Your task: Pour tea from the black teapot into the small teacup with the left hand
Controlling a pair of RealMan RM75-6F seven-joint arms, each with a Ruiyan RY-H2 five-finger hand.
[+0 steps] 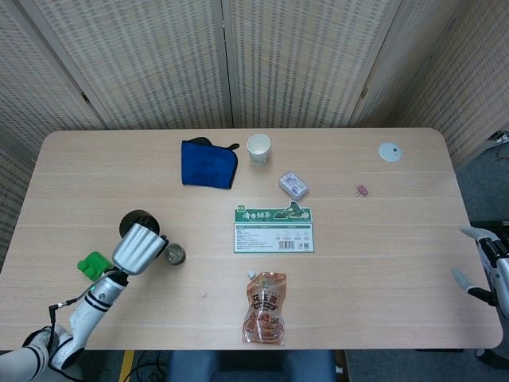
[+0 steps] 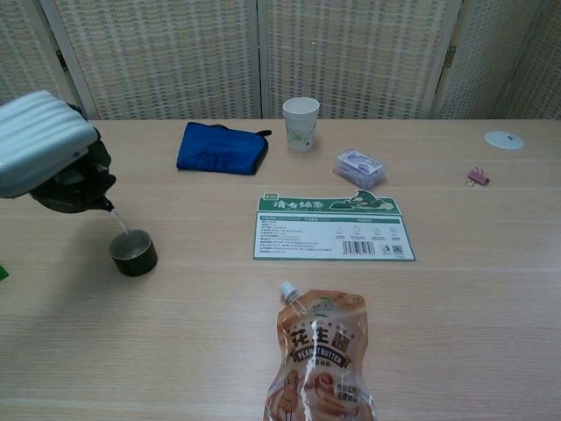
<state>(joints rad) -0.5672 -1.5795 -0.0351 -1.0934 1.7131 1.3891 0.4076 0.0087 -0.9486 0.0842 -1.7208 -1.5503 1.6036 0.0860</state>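
Note:
My left hand, in a silver ribbed casing, grips the black teapot near the table's left front and hides most of it in the head view. In the chest view the left hand holds the teapot tilted, spout down, and a thin stream of tea runs into the small dark teacup. The teacup stands upright on the table just right of the hand. My right hand hangs off the table's right edge, fingers apart and holding nothing.
A blue pouch and a paper cup sit at the back. A green-and-white card lies mid-table, a peanut butter pouch in front of it. A small purple box, a pink clip, a white disc and a green object are also here.

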